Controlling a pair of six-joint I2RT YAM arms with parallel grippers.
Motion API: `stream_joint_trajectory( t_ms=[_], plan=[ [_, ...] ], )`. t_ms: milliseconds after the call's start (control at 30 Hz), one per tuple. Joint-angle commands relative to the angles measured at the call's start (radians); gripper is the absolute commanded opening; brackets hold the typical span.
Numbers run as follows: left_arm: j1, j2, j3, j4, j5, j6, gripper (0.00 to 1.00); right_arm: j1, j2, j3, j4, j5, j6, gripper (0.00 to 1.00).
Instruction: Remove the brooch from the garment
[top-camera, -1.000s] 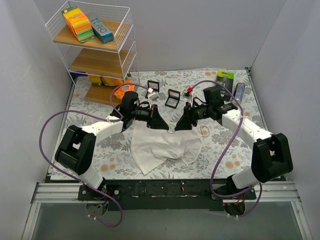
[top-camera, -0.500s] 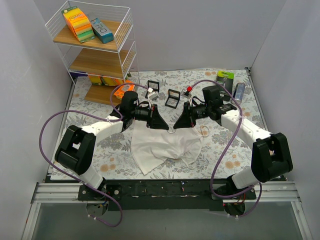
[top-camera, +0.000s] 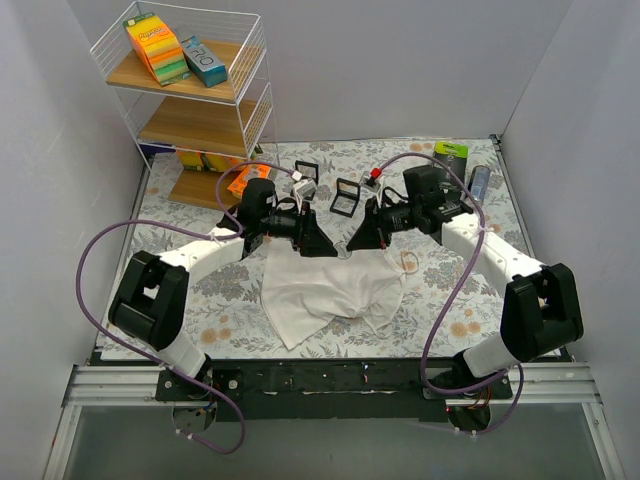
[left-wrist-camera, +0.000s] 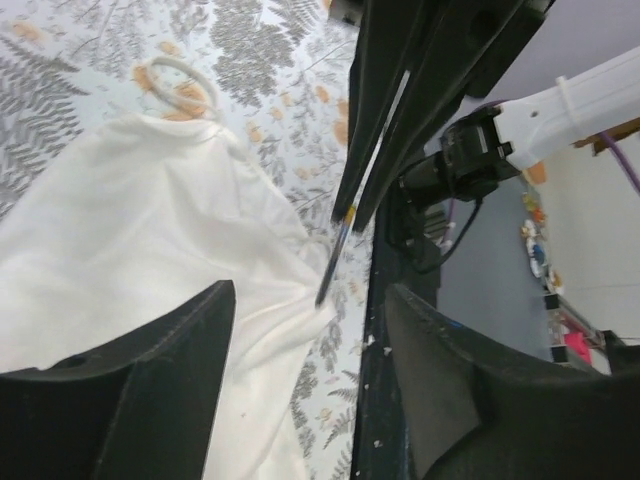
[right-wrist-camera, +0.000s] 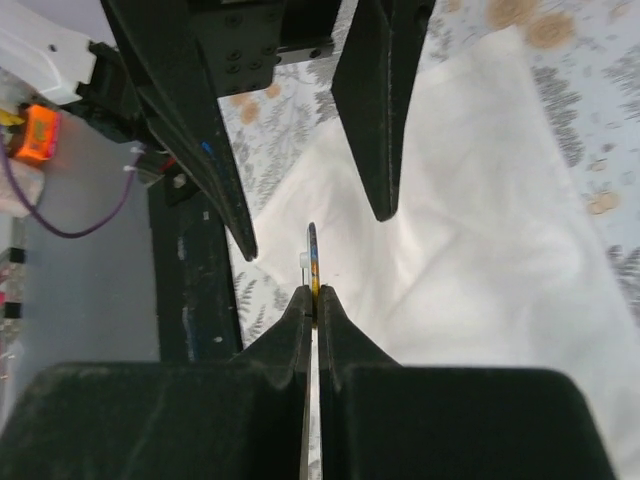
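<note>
The brooch (right-wrist-camera: 312, 258) is clamped at the tips of the right gripper (right-wrist-camera: 312, 295), whose fingers are closed on its near end (it shows edge-on, as a thin strip). Its long axis continues the line of the right fingers and points into the gap of the left gripper (top-camera: 325, 246), which stands wide apart and holds nothing. The garment (left-wrist-camera: 150, 250) lies well below on the table (top-camera: 225, 305); whether the brooch tip is free of the cloth cannot be determined. Judgement: withdraw along the brooch axis, back toward the right arm.
</note>
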Motion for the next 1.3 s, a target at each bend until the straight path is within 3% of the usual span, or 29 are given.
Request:
stream_joint_trajectory(
  t_ms=[0,67,233,400,667,800,1000,1267],
  plan=[
    [0.054,-0.082,0.036,-0.189,-0.073,0.14,0.65,-0.024,0.021,0.134,-0.077,0.118,-0.116,0.01],
    [0.074,-0.107,0.041,-0.266,-0.088,0.195,0.73,-0.034,0.044,0.195,-0.113,0.186,-0.156,0.01],
    [0.128,-0.179,0.033,-0.468,-0.163,0.339,0.75,-0.036,0.121,0.333,-0.158,0.384,-0.331,0.01],
    [0.128,-0.266,0.003,-0.651,-0.274,0.582,0.76,-0.034,0.27,0.517,-0.149,0.609,-0.472,0.01],
    [0.171,-0.297,0.004,-0.737,-0.38,0.669,0.77,-0.005,0.492,0.704,-0.153,0.738,-0.689,0.01],
    [0.192,-0.286,-0.004,-0.735,-0.388,0.671,0.77,0.021,0.522,0.702,-0.156,0.757,-0.787,0.01],
    [0.201,-0.26,0.001,-0.731,-0.388,0.653,0.77,0.061,0.476,0.542,-0.035,0.794,-0.81,0.01],
    [0.204,-0.194,0.052,-0.748,-0.383,0.639,0.77,0.128,0.528,0.471,0.129,0.936,-0.88,0.01]
  ],
)
